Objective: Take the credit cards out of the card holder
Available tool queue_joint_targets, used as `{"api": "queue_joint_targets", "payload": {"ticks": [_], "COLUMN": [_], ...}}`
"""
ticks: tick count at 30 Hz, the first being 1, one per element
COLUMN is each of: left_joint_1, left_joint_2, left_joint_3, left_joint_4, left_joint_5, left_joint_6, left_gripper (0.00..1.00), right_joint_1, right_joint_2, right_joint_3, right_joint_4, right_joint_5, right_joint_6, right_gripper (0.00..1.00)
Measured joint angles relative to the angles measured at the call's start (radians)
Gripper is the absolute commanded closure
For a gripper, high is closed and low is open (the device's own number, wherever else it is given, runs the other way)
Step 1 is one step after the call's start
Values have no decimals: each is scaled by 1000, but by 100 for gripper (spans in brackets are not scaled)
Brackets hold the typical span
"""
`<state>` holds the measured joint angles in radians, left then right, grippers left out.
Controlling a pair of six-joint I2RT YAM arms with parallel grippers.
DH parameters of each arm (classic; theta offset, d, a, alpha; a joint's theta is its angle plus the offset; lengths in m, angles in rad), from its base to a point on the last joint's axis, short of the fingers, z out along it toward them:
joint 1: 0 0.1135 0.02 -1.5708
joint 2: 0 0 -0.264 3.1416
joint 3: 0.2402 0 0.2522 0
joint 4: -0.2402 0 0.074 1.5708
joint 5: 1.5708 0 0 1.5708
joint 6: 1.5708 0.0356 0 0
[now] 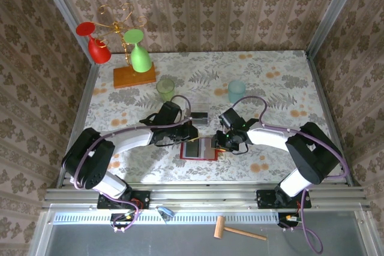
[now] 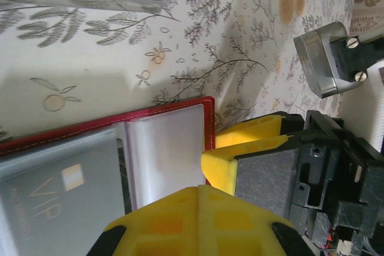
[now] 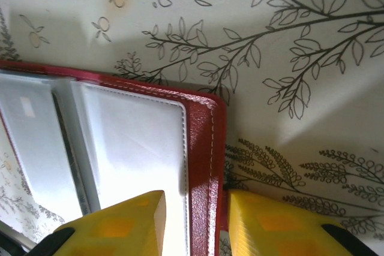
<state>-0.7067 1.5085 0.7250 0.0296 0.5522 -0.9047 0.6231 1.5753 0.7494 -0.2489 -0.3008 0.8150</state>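
The red card holder (image 1: pixel 198 148) lies open and flat on the table between the two arms. A grey card marked VIP (image 2: pixel 54 199) sits in its clear left pocket, and the right pocket (image 2: pixel 168 148) looks pale and empty. My left gripper (image 2: pixel 210 189) is shut, with nothing between its yellow fingers, and hovers over the holder's middle. My right gripper (image 3: pixel 193 199) is open and straddles the holder's red right edge (image 3: pixel 207 148). One of its fingers (image 3: pixel 129 220) is over the clear pocket and the other is on the table side. Its yellow fingers (image 2: pixel 240 154) also meet that edge in the left wrist view.
A clear plastic box (image 1: pixel 200 117) stands just behind the holder. Further back are a green cup (image 1: pixel 165 88), a blue cup (image 1: pixel 236 91) and a wire stand on a wooden base (image 1: pixel 134 76) that carries red and green glasses. A small wooden mallet (image 1: pixel 239 229) lies on the near ledge.
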Motion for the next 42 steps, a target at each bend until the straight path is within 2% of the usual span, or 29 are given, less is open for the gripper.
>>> {"api": "queue_joint_targets", "payload": {"ticks": [15, 30, 42], "left_joint_1": [41, 42, 42], "left_joint_2": [-69, -72, -72], "left_joint_3": [-71, -98, -134], "left_joint_4": [-35, -106, -106], "left_joint_5": [-15, -64, -71], "left_joint_6": [8, 53, 58], "left_gripper": [99, 100, 100], "right_joint_1": [0, 0, 58], "right_joint_2": [54, 28, 100], "right_joint_3": [54, 134, 189], "right_joint_4": [10, -69, 14], "right_joint_5": [-7, 0, -91], "right_joint_6": [-19, -37, 8], "right_gripper": [69, 69, 69]}}
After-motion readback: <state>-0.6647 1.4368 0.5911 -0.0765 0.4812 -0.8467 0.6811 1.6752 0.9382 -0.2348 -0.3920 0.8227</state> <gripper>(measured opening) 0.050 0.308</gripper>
